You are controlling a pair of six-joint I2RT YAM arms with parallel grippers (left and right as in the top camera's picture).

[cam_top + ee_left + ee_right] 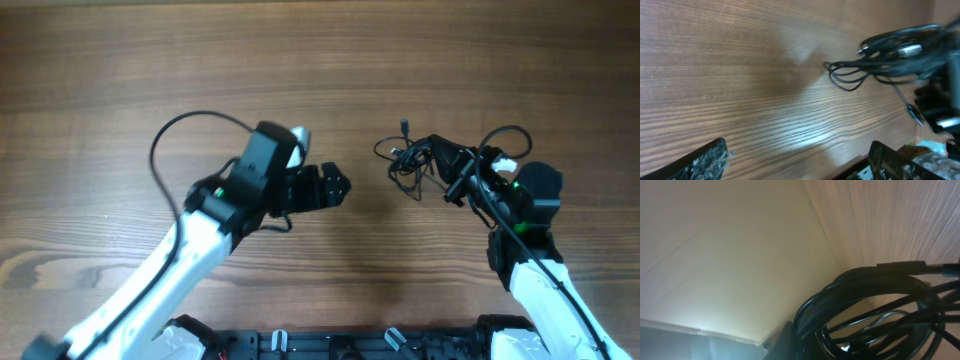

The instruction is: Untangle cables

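The wooden table (320,60) is brown (grain running sideways). The right wrist view shows a pale cream surface (715,255) beside it.

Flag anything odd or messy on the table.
The cables sit in a tangled bunch at the right claw, loops crossing and a plug end sticking out. Nothing else stands out.

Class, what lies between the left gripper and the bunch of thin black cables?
Only bare wooden table separates the left gripper from the thin black cables, shown overhead.
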